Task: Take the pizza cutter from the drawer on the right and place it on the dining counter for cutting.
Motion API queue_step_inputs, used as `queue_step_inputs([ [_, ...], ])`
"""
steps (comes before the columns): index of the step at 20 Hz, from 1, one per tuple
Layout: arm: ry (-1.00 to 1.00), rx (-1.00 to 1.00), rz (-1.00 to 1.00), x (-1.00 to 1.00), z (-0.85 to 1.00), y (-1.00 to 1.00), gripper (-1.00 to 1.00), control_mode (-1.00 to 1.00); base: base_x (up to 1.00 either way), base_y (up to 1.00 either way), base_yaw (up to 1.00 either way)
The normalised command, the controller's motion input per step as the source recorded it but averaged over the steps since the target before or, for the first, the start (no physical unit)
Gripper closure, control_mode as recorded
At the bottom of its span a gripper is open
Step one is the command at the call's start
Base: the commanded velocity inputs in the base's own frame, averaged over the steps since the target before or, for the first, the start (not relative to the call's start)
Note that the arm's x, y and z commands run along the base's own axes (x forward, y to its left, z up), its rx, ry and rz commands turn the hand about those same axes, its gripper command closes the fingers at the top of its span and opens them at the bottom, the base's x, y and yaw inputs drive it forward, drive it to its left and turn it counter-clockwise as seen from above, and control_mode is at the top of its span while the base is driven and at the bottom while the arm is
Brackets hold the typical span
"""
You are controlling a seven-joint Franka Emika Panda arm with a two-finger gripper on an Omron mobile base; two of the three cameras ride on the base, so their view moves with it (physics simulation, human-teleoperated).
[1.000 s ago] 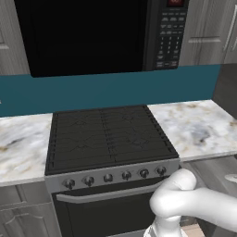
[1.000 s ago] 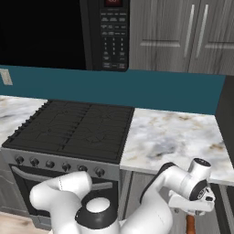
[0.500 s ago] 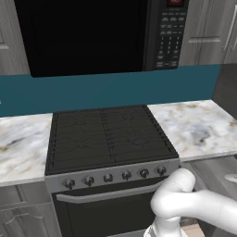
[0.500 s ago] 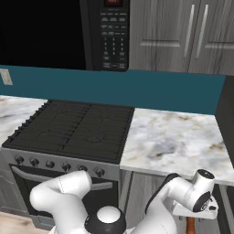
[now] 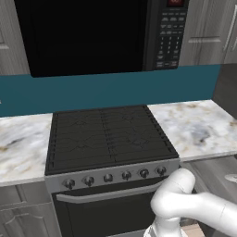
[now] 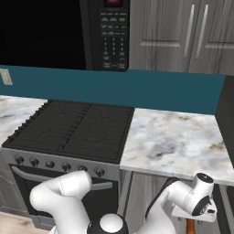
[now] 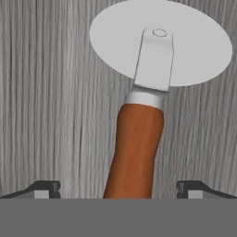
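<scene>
The gripper [image 7: 118, 190] hangs with its jaws spread wide and nothing between them yet; its two dark fingertips [image 7: 44, 189] stand one on each side of the reddish-brown handle of the pizza cutter [image 7: 139, 139], clear of it on both sides. The cutter lies flat on the grey floor of the drawer [image 7: 46, 92], its round silver wheel pointing away from the hand.

The likeliest trouble is a poor closure. The handle runs slightly aslant between the tips, so the jaws may meet it off its axis and twist or push it along the smooth drawer floor. A grip too far from the wheel could let the cutter droop or swing on the lift. The hand works low beneath the marble worktop [image 6: 176, 137], right of the stove [image 6: 73, 128], so a careless rise could knock the worktop edge.

The drawer floor shows nothing beside the cutter here.
</scene>
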Motion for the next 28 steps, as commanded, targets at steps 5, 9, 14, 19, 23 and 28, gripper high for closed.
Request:
queue_step_inputs([
  [5, 0.0, 0.0, -0.06, 0.13, -0.03, 0.0, -1.0, -1.0, 0.0, 0.0, 0.0],
  [9, 0.0, -0.01, -0.05, 0.2, -0.04, -0.04, -1.0, -1.0, 0.0, 0.0, 0.0],
  [14, 0.0, -0.01, -0.01, 0.17, -0.11, -0.19, -1.0, -1.0, 0.0, 0.0, 0.0],
  [19, 0.0, -0.01, 0.0, 0.01, -0.2, -0.17, -1.0, -1.0, 0.0, 0.0, 0.0],
  [23, 0.0, 0.0, 0.0, 0.0, -0.19, -0.04, -1.0, -1.0, 0.0, 0.0, 0.0],
  [28, 0.0, 0.0, 0.0, 0.0, -0.14, 0.0, -1.0, -1.0, 0.0, 0.0, 0.0],
])
